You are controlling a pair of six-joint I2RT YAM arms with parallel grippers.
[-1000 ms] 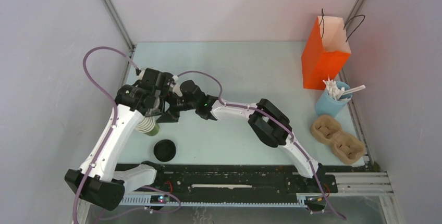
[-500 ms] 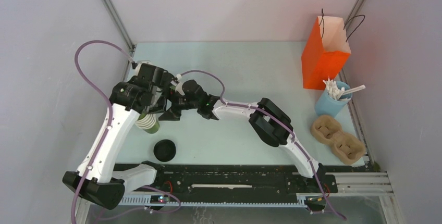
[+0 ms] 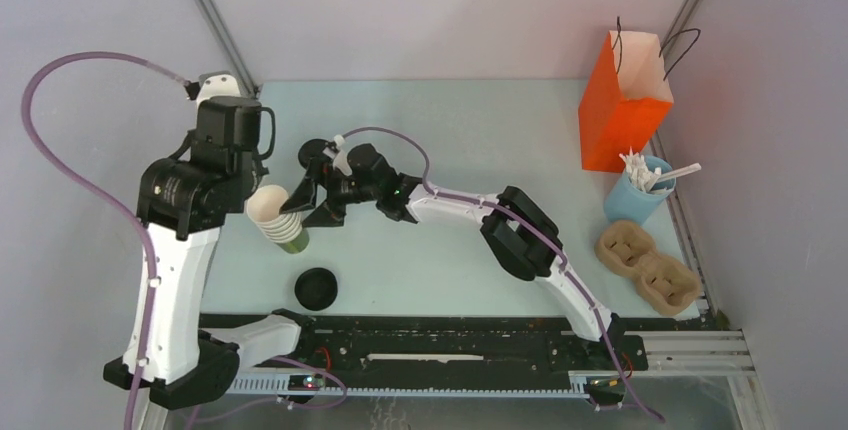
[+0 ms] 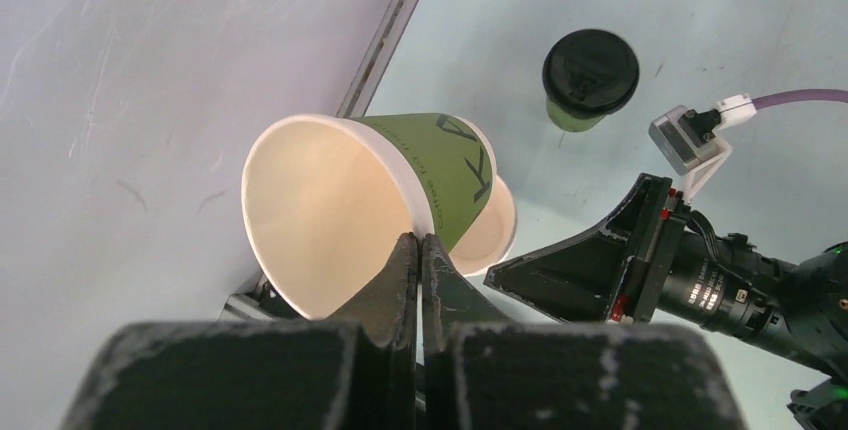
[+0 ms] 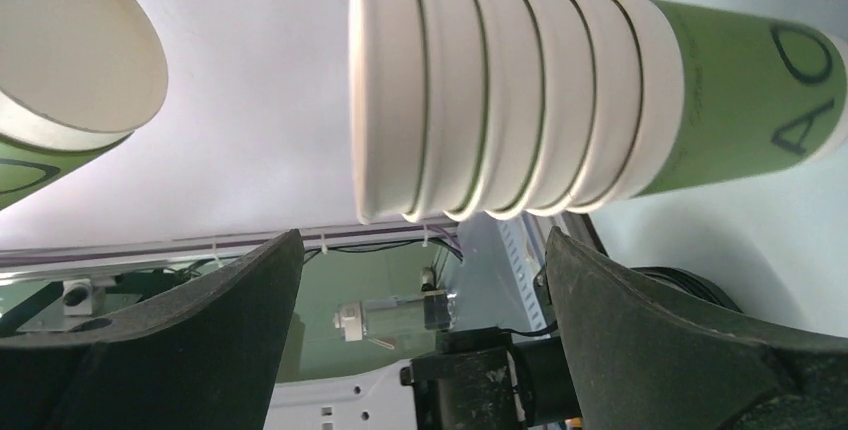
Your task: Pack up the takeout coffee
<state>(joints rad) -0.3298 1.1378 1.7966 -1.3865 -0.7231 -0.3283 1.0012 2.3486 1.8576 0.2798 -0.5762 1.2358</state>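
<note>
Olive-green lidless cup [image 4: 440, 165] clamped at rim by left gripper [image 4: 419, 245]; right gripper [image 5: 422, 250] held wide apart beside nested cup stack [image 5: 520, 100].

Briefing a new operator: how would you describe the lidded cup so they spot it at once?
Look at the table's left side, just beyond the lidless cup stack. The lidded cup stands upright there, alone. It is the only green cup capped with a black lid; the loose lid by the near edge has no cup.

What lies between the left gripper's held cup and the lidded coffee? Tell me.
Only bare table separates the held cup and the lidded coffee, seen in left wrist view.
</note>
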